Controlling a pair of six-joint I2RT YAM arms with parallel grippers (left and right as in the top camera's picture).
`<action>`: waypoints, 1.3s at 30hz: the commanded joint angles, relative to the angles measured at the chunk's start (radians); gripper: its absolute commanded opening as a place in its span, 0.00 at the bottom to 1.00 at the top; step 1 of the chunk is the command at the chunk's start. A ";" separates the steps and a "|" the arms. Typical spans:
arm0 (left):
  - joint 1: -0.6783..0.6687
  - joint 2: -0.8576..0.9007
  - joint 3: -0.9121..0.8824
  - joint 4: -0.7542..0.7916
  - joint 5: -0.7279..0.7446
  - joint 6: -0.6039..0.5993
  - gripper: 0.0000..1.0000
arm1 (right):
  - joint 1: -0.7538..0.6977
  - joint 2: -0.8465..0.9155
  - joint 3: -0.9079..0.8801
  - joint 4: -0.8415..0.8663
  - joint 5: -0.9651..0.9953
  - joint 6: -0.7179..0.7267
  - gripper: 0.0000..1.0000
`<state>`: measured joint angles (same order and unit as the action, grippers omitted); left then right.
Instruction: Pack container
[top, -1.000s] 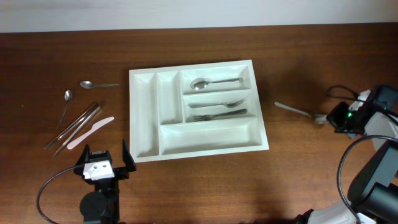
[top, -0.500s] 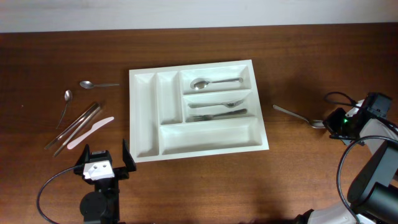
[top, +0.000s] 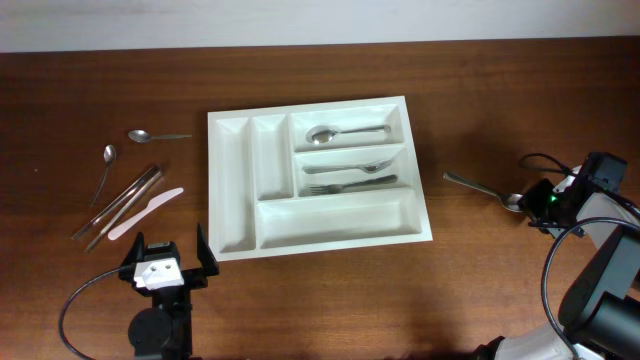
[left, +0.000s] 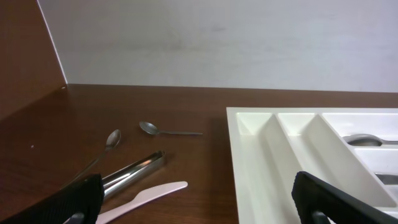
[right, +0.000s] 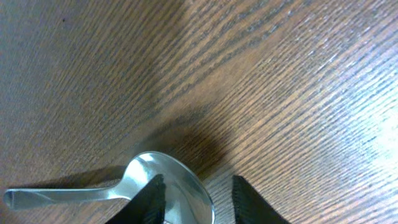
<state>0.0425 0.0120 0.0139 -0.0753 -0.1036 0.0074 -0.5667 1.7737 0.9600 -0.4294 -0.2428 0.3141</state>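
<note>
The tray (top: 335, 218) sits mid-bench, slightly askew. It has a spoon (top: 345, 132) in its top long slot and two forks (top: 350, 184) in the slot below, apparently sorted by kind. The bottom slot and both upright slots are bare. A loose spoon (top: 480, 184) lies well to its right, bowl toward the right claw (right: 196, 196). That claw hangs low at the bowl, tips narrowly parted and gripping nothing, placed for a pickup, I judge. A plastic knife (top: 145, 212) lies left of the tray. The left claw (top: 168, 243) hovers near the front edge, level, gaping wide and empty.
</note>
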 joint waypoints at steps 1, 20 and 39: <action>0.006 -0.007 -0.005 0.000 0.010 0.012 0.99 | 0.004 0.000 -0.006 0.005 0.014 0.002 0.36; 0.006 -0.007 -0.005 0.000 0.011 0.012 0.99 | 0.004 0.087 -0.008 0.123 -0.174 0.006 0.30; 0.006 -0.007 -0.005 0.000 0.011 0.012 0.99 | 0.005 0.088 -0.008 0.151 -0.197 0.005 0.04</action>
<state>0.0425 0.0120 0.0139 -0.0753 -0.1036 0.0074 -0.5667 1.8385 0.9592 -0.2852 -0.4900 0.3454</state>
